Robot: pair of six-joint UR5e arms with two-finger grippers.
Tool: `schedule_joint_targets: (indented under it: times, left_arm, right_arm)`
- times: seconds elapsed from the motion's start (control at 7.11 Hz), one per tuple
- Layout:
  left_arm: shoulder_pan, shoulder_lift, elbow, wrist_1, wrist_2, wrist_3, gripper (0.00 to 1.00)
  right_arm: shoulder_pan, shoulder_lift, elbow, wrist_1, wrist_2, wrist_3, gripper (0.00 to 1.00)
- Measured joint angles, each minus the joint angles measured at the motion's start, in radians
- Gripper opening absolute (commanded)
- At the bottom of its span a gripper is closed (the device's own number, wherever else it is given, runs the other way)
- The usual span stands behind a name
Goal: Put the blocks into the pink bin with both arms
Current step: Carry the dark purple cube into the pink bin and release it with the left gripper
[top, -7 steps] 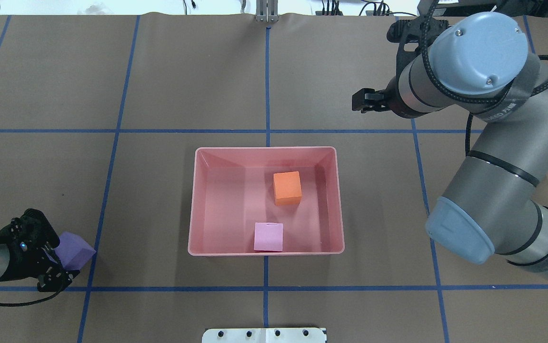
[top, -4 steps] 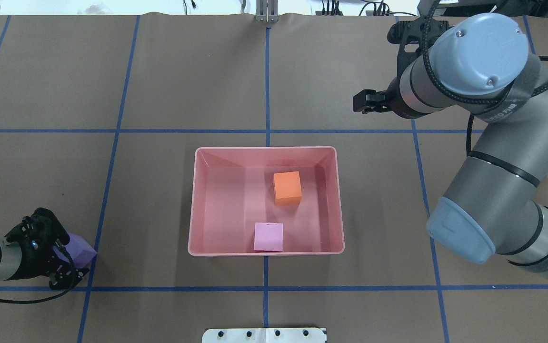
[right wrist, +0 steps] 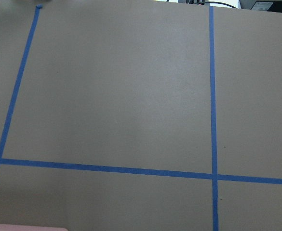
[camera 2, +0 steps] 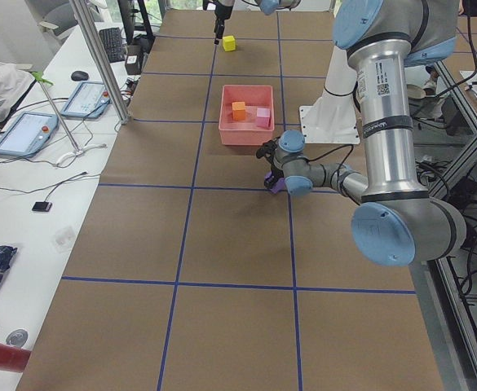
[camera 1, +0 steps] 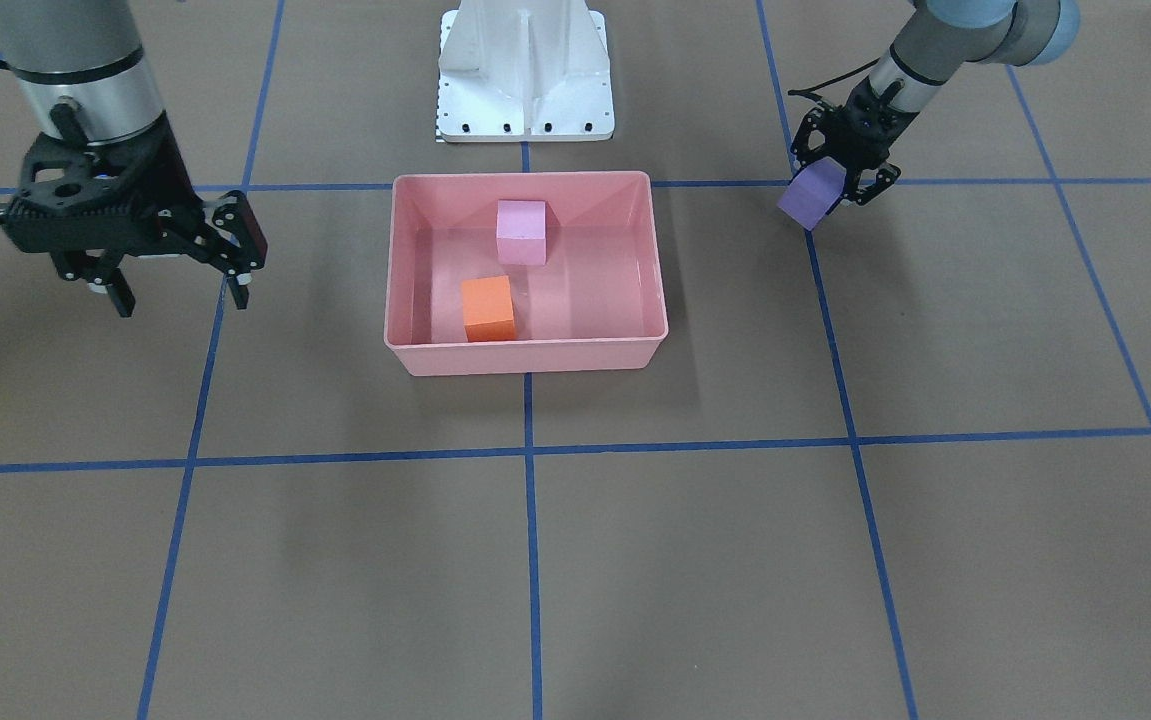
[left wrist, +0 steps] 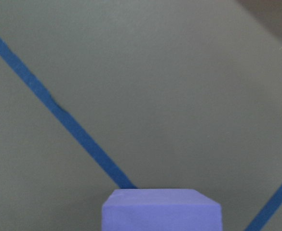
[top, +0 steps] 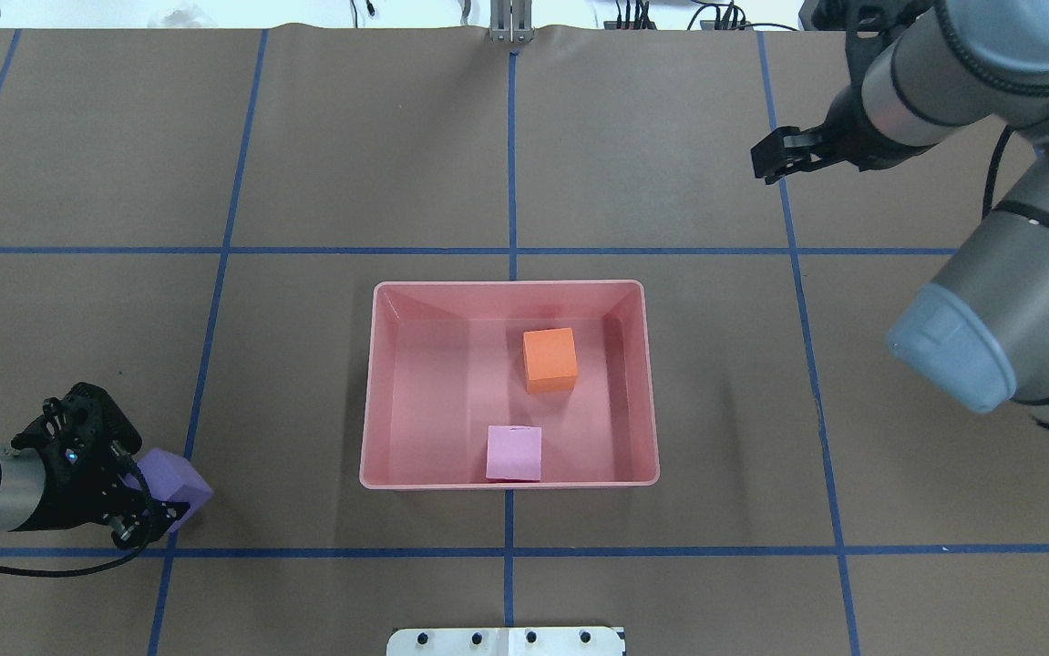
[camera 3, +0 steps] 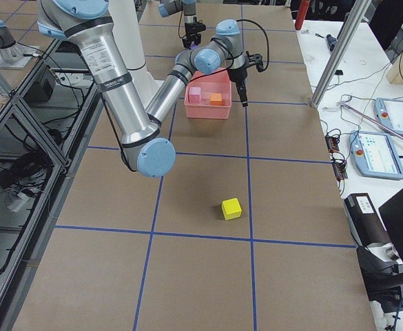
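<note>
Now the left gripper (top: 155, 499) pinches the purple block (top: 179, 486) at the lower left of the overhead view. The right gripper (camera 1: 182, 288) gapes wide at the front view's left.

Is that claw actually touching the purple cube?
Touching. In the front-facing view, the fingers of the left gripper clamp the tilted purple cube on both sides.

Bare table (top: 278, 410) lay between the left gripper (top: 155, 497) holding the purple block (top: 182, 486) and the pink bin (top: 367, 383), whose low wall crossed that path. Inside, the orange block (top: 550, 359) and light pink block (top: 514, 453) took the middle; the left half stood free.
</note>
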Motion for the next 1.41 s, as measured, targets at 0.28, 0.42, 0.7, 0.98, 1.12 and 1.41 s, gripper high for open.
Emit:
schedule_joint_targets:
  times: [0.28, 0.42, 0.7, 0.98, 1.12, 1.41]
  left_arm:
    - [-0.068, -0.125, -0.041, 0.135, -0.033, -0.065, 0.00]
    - [-0.106, -0.228, -0.045, 0.238, -0.049, -0.092, 0.00]
    - [-0.138, -0.459, -0.044, 0.468, -0.059, -0.161, 0.00]
    - [-0.136, -0.685, -0.017, 0.691, -0.059, -0.258, 0.85]
    - [-0.134, -0.778, 0.023, 0.752, -0.058, -0.308, 1.00]
    - [-0.132, -0.857, 0.074, 0.786, -0.052, -0.375, 1.00]
  right_arm:
    - [0.127, -0.044, -0.057, 0.012, 0.115, -0.205, 1.00]
    - [0.177, -0.078, -0.089, 0.050, 0.164, -0.284, 1.00]
    - [0.239, -0.176, -0.179, 0.237, 0.230, -0.375, 1.00]
    - [0.277, -0.247, -0.276, 0.382, 0.256, -0.468, 1.00]
    - [0.291, -0.266, -0.307, 0.405, 0.264, -0.516, 1.00]
    - [0.305, -0.300, -0.334, 0.419, 0.281, -0.578, 1.00]
